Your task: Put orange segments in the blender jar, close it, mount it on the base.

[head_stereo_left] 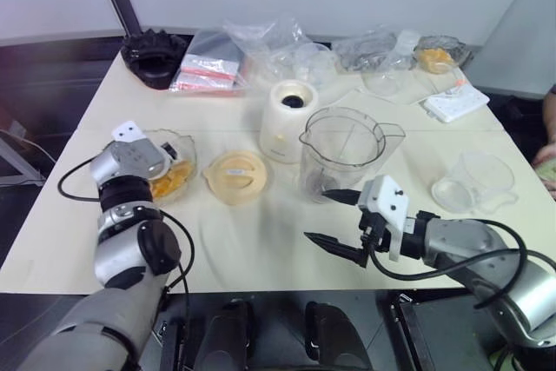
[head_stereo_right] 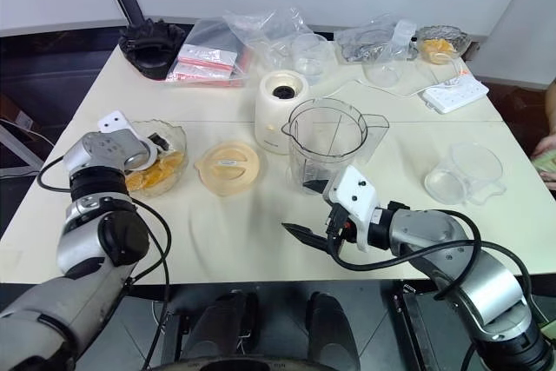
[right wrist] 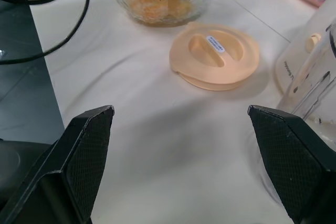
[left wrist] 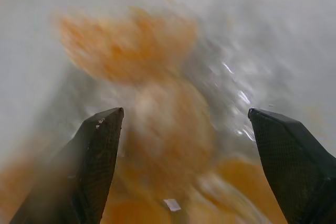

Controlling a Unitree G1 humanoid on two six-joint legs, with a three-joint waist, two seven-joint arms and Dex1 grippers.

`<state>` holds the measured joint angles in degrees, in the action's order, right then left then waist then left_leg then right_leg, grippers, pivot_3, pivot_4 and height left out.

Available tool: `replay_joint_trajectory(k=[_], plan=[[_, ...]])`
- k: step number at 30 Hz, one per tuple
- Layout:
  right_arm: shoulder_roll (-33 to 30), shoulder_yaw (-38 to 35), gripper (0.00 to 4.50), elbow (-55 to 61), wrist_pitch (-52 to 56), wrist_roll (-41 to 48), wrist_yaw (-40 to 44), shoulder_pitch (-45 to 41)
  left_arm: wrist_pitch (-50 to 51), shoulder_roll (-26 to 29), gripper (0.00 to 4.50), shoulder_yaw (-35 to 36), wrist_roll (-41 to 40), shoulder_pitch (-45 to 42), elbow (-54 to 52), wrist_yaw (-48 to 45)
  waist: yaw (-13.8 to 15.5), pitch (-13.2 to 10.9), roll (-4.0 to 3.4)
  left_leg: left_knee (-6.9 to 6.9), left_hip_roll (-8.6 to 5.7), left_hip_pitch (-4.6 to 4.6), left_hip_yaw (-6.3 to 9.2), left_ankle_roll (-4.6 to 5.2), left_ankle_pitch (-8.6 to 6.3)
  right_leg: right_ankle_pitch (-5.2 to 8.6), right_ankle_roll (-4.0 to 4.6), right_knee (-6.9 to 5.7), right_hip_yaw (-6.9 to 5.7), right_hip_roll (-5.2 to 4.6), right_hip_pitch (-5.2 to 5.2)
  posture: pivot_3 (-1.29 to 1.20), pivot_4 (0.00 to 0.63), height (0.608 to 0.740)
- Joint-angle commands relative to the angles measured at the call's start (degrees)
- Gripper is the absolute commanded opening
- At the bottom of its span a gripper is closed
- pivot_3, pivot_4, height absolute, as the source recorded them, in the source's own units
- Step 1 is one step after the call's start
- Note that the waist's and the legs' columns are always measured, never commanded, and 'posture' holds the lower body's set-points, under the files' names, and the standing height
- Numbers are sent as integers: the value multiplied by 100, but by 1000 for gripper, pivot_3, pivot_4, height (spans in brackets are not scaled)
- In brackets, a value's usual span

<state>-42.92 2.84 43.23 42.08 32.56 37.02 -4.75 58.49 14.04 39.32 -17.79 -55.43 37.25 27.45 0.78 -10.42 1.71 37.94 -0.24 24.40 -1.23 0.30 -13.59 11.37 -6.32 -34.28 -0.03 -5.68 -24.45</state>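
One blender jar (head_stereo_left: 342,152), one base (head_stereo_left: 287,119), one pale-orange lid (head_stereo_left: 234,175) and one black ridged ring (head_stereo_left: 155,56) sit on the table (head_stereo_left: 261,241). Two glass bowls (head_stereo_left: 178,162) (head_stereo_left: 439,54) hold orange segments (head_stereo_left: 172,182), perhaps several each. One smaller clear cup (head_stereo_left: 473,182) lies at the right.

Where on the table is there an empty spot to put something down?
The widest bare patch is the near edge of the table, in front of the lid and left of the open right gripper. Another lies between the blender jar and the clear cup. The far edge is crowded with plastic bags and small dishes.
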Motion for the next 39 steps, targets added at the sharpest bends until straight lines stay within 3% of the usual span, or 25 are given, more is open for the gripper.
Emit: replay_joint_trajectory(k=[1,20,23,28,35,39], plan=[[45,-11,4292,65,-143,-49,26,-45,169,-39,3959,54,-98,105,-151,119,-8,0,0,0,0,0,0,0,0,0,0,0,0,1,0,0,150,740],[125,-21,4292,60,-83,-98,-75,3,-867,249,3959,-194,-133,95,776,51,-11,21,-31,-2,6,-9,-3,0,0,-3,7,-3,0,7,0,0,150,740],[120,-30,4353,54,-95,-107,-70,29,-946,268,3127,-228,-155,118,854,46,-9,23,-36,-2,7,-13,-3,0,0,-4,9,-6,0,10,1,0,150,740],[120,-38,4353,51,-116,-117,-59,63,-1028,291,656,-278,-186,162,905,48,13,24,-36,-2,7,-12,-3,-1,1,-4,9,-4,-3,9,4,0,150,740],[131,-20,4353,-4,-173,-150,-13,85,-733,343,656,-516,-150,240,344,-15,-2,22,-31,-2,6,-3,-8,0,1,-4,9,6,-3,7,1,0,150,740],[127,-29,4353,-52,-208,-175,34,100,128,344,656,-730,-226,407,-784,-154,-15,16,-22,-2,6,-1,-7,0,1,-4,9,6,-3,7,-2,0,150,740]])
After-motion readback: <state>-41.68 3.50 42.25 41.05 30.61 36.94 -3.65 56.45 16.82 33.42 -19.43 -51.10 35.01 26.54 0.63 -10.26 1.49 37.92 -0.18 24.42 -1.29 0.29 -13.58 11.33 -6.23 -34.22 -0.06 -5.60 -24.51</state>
